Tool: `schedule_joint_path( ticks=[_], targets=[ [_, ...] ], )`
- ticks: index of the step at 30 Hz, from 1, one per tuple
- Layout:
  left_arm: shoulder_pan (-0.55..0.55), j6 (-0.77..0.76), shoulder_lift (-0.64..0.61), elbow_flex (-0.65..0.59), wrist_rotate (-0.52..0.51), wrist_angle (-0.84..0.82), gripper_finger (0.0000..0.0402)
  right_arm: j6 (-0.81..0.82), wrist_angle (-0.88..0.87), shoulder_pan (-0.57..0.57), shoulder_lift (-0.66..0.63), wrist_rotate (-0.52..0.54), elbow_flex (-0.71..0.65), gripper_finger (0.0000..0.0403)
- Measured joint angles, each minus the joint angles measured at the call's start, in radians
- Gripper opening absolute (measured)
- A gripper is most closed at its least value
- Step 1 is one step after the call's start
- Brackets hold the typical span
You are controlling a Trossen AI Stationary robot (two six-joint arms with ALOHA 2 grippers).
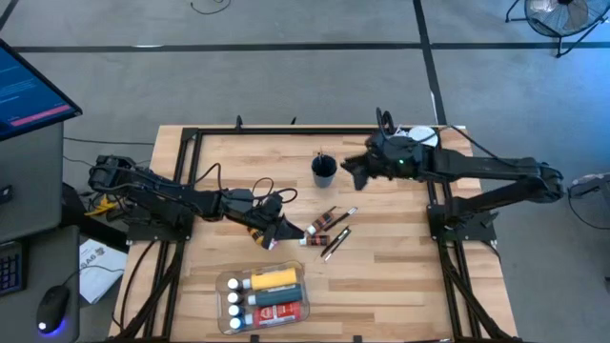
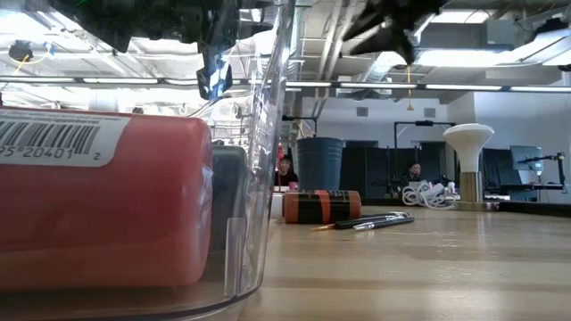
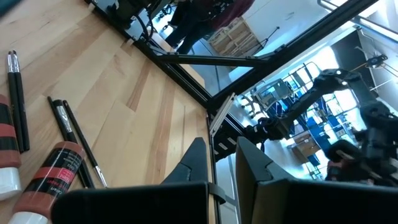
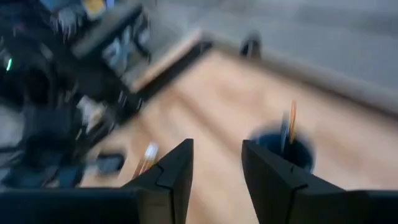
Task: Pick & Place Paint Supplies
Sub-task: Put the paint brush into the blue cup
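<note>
Paint supplies: split between two spots. Some are packed in the clear tray (image 1: 227, 284) at the near edge of the table (image 1: 400, 276); loose ones lie between that tray and the dark cup (image 1: 324, 171).
Tray contents: the yellow bottle (image 1: 274, 277), a red tube (image 1: 278, 310) and white-capped pieces are seen lying side by side, presumably so they fit flat within the walls.
Loose tubes: brown-and-red tubes (image 1: 324, 222) with white caps are left just beside the loose brushes (image 1: 335, 243), on the cup's tray-ward side; judged not yet sorted.
Dark cup: a thin brush (image 4: 290, 127) is seen standing upright in it, handle up. The cup is judged to be the holder for brushes, since a brush would roll about in the tray.
Right gripper (image 4: 216, 163): held above and just beside the cup, on the side away from the tray. Its fingers are parted by a moderate gap and nothing is seen between them, which fits a brush let go into the cup.
Left gripper (image 3: 216, 163): lowered close to the loose tubes, on their side toward the left arm's base. Its fingers are pressed nearly together and nothing is seen held.
White lamp-like object (image 2: 468, 159): stands beyond the cup; not part of the job.
</note>
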Motion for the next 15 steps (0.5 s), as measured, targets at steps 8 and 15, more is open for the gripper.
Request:
schedule_joint_path(
  ticks=[8, 15],
  targets=[
    [0.020, 0.000, 0.000, 0.000, 0.130, 0.000, 0.0002, 0.398, -0.423, 0.036, -0.069, -0.245, 0.000, 0.0119],
    [0.026, 0.000, 0.000, 0.000, 0.157, 0.000, 0.0002, 0.522, -0.769, 0.025, -0.018, -0.391, 0.000, 0.0119]
  ],
)
